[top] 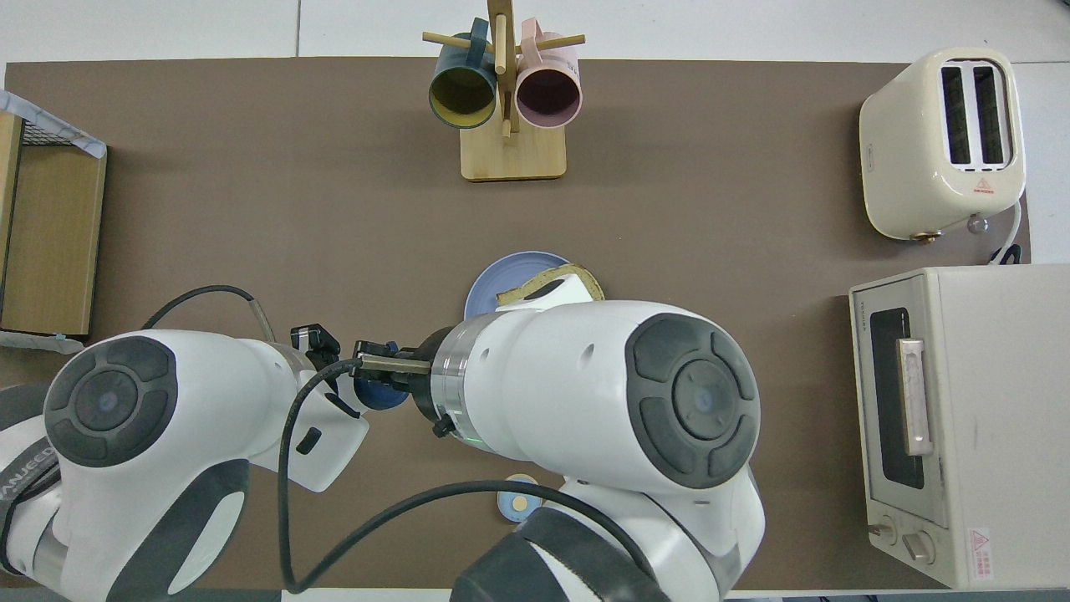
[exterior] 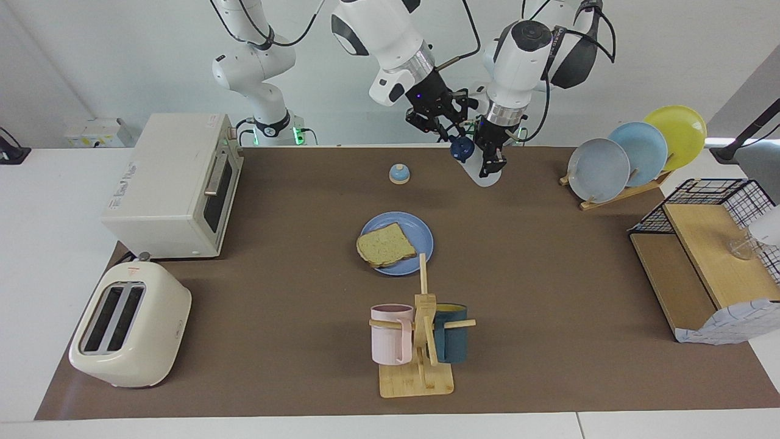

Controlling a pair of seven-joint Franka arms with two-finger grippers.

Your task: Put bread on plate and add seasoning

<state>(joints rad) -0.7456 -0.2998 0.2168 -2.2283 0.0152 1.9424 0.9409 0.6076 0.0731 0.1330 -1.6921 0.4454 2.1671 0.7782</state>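
Note:
The bread lies on the blue plate in the middle of the table. In the overhead view the right arm covers part of the plate and most of the bread. My left gripper is shut on the seasoning and holds it tilted above the table's edge nearest the robots. Its dark blue cap points toward my right gripper, which is right at the cap. Whether the right gripper touches the cap does not show.
A small blue bell sits between the plate and the robots. An oven and a toaster stand at the right arm's end. A mug rack stands at the edge farthest from the robots. A plate rack and a wire shelf stand at the left arm's end.

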